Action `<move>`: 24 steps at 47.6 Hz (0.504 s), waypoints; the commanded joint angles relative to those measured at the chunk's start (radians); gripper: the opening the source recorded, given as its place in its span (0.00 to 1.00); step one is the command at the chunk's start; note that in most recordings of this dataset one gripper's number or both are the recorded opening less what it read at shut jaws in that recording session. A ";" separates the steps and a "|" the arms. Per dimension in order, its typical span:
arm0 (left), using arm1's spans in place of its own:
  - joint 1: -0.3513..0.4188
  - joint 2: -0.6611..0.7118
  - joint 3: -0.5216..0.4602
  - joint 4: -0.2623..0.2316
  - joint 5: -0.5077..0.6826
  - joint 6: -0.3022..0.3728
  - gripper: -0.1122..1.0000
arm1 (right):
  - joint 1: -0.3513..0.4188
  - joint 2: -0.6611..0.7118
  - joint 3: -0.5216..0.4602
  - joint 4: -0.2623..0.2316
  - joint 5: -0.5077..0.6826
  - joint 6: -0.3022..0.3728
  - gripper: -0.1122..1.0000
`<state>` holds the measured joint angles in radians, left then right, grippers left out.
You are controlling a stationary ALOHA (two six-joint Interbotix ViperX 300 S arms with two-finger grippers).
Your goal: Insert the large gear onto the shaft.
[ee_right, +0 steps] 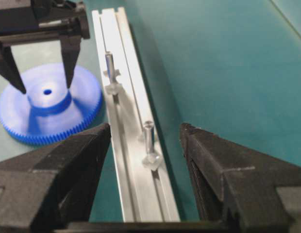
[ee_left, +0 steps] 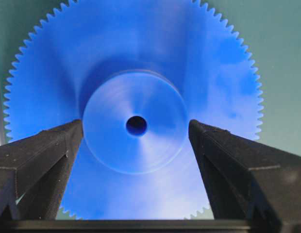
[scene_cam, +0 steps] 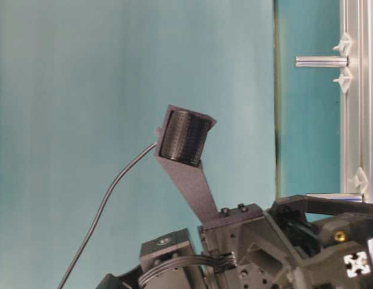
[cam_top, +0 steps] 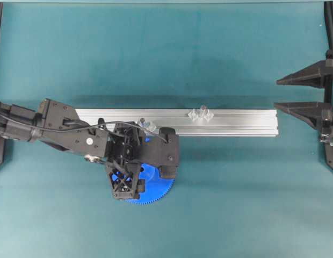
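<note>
The large gear [cam_top: 157, 189] lies flat on the teal mat in front of the rail, its raised hub and centre hole [ee_left: 136, 125] facing up. My left gripper [ee_left: 135, 125] hangs open directly over it, one finger on each side of the hub [ee_right: 48, 99], and nothing is gripped. From the right wrist view the left gripper [ee_right: 43, 83] has its tips just above the gear's face. The shaft [cam_top: 202, 113] stands upright on the rail between small clear pieces. My right gripper [cam_top: 279, 92] is open at the far right, looking along the rail at the shaft [ee_right: 148, 137].
A long aluminium rail [cam_top: 236, 122] runs across the middle of the mat. A second peg [ee_right: 109, 65] stands on it close to the left gripper's body. The table-level view shows the shaft [scene_cam: 322, 61] lying sideways in the picture.
</note>
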<state>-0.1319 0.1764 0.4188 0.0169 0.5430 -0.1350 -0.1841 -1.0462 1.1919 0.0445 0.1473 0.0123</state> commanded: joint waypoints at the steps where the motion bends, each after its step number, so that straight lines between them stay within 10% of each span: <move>1: -0.008 -0.009 -0.015 0.002 -0.008 -0.002 0.93 | -0.003 0.005 -0.009 0.000 -0.003 0.009 0.72; 24: -0.008 0.014 -0.005 0.002 -0.037 -0.006 0.93 | -0.003 0.003 -0.011 0.003 -0.005 0.011 0.72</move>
<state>-0.1335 0.2010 0.4203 0.0169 0.5108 -0.1381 -0.1841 -1.0492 1.1919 0.0445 0.1473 0.0123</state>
